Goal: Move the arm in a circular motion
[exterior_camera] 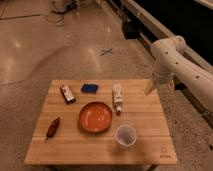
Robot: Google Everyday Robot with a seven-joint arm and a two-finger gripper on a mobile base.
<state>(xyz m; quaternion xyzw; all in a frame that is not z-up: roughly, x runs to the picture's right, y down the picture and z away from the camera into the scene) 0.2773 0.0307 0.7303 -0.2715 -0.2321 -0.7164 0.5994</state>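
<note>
The glossy white arm [176,59] of thick rounded segments with small dark dots comes in from the right edge and bends down over the table's far right corner. Its narrow tip, the gripper [148,89], hangs well above the wooden table [100,140] near the right edge, to the right of a white bottle [118,96]. The gripper holds nothing that I can see.
On the table lie an orange bowl [95,116], a clear cup [125,135], a blue sponge [89,88], a snack bar [67,94] and a red chili [52,128]. A polished floor with a blue cross mark [106,51] surrounds the table. A dark wall runs along the right.
</note>
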